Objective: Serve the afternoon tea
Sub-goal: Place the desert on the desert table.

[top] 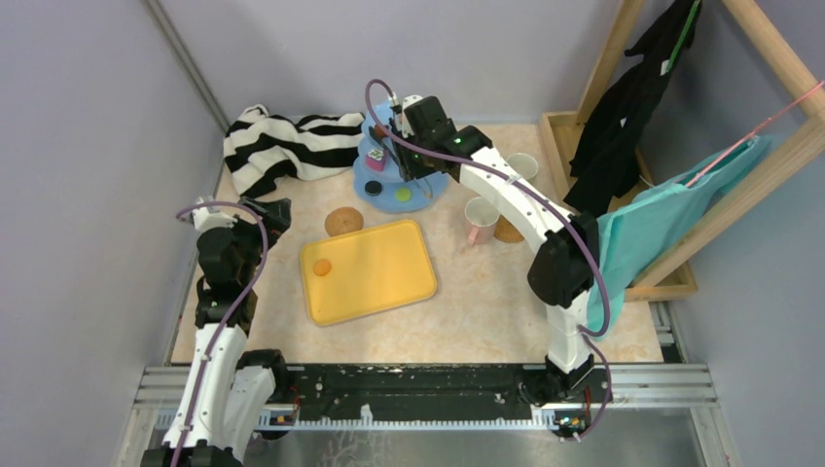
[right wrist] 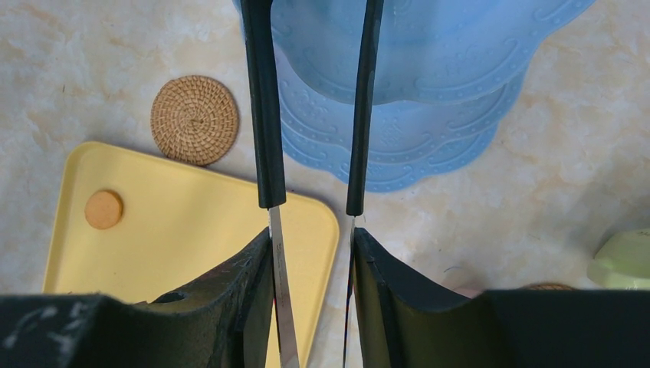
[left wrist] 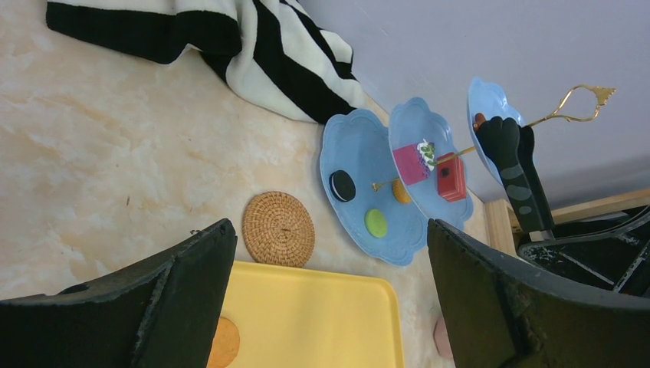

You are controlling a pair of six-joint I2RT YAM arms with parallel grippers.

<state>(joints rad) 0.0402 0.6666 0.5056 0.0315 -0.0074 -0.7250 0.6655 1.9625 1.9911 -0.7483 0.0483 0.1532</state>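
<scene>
Tongs [right wrist: 264,115] are being gripped by right hand [right wrist: 310,238], jaws pressed on both metal arms; black tips are being held at top tier of light-blue stand [left wrist: 352,146], at back of tabletop [top: 486,311]. Left hand [left wrist: 331,230] is being held wide open, empty, over left side. Black cookie [left wrist: 342,185] and green cookie [left wrist: 375,222] are lying on bottom tier, pink cake slice [left wrist: 411,163] on middle tier. Orange cookie [top: 322,266] is lying on yellow tray [top: 375,272]. Coaster [top: 342,221] is lying between tray and stand.
</scene>
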